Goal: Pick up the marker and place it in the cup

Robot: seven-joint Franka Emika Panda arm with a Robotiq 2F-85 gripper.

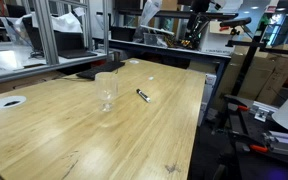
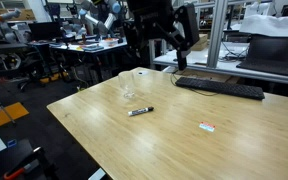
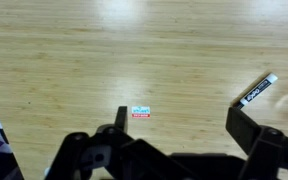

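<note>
The marker (image 1: 142,96) is a short dark pen with a lighter tip. It lies flat on the wooden table in both exterior views (image 2: 139,111) and at the right edge of the wrist view (image 3: 257,90). The cup (image 1: 106,90) is a clear tall tumbler standing upright a short way from the marker (image 2: 132,85). It is partly in the wrist view, at the right edge. My gripper (image 2: 156,55) hangs high above the table, open and empty. In the wrist view its two fingers (image 3: 184,120) are spread wide, with the marker just beyond the right finger.
A small white and red sticker (image 3: 141,112) lies on the table (image 2: 207,126). A black keyboard (image 2: 219,88) sits along the far table edge. A flat white disc with a dark centre (image 1: 9,101) lies near a table corner. Desks and frames surround the table.
</note>
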